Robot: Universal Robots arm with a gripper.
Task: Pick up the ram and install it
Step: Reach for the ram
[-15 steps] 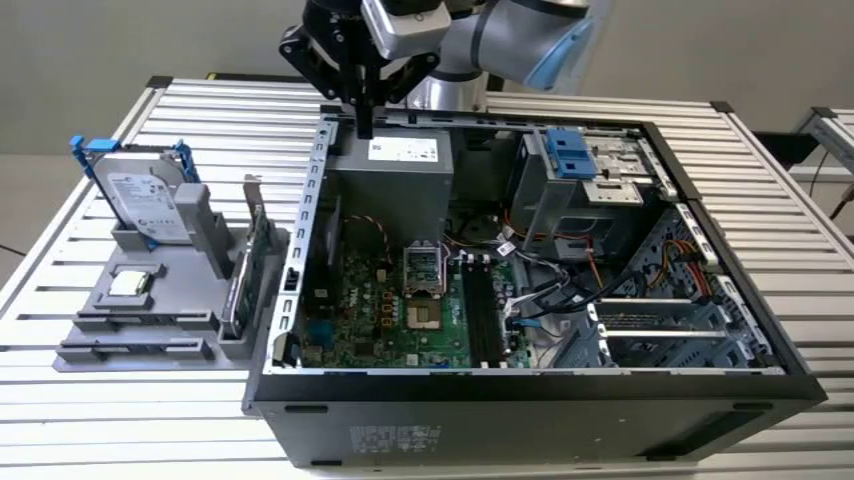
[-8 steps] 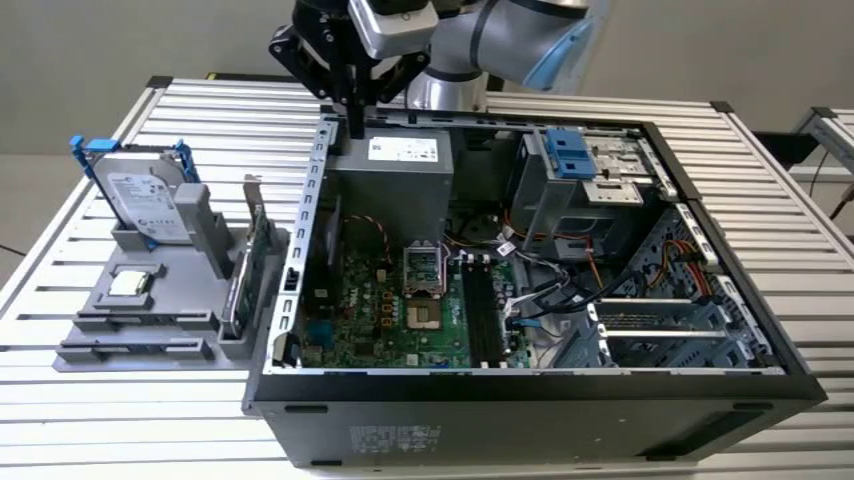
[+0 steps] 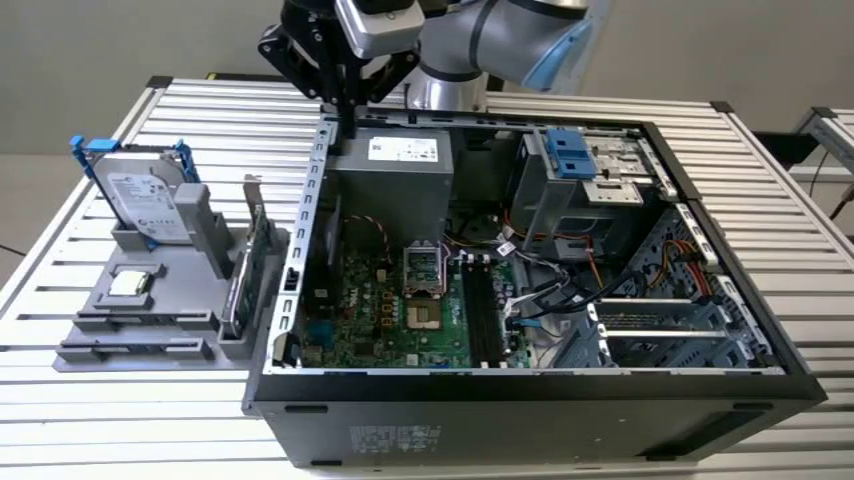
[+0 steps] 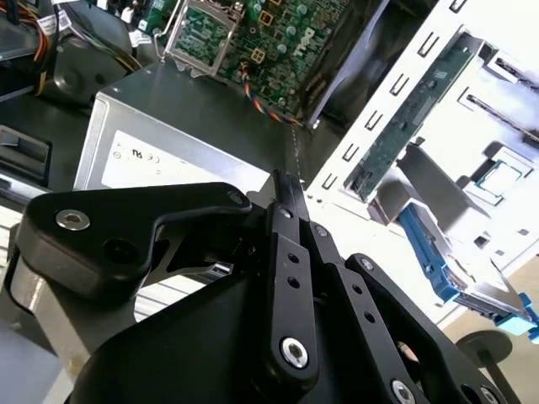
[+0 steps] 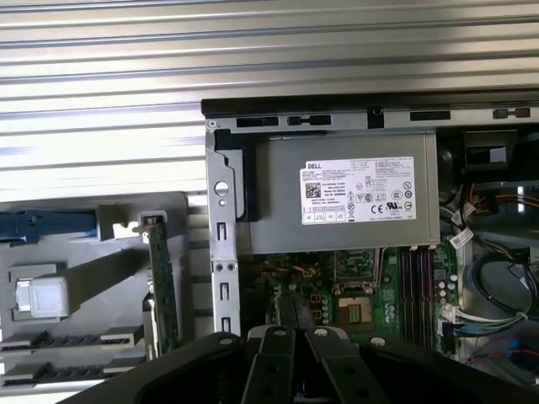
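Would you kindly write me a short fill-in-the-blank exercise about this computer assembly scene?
1. The power supply near the pincer bears a ____ label.
2. The hard drive standing in the grey holder has ____ rails.
3. The holder sits at the exterior view's ____ of the computer case.
4. The green card stands in the holder, ____ the case.

Missing words: white; blue; left; outside
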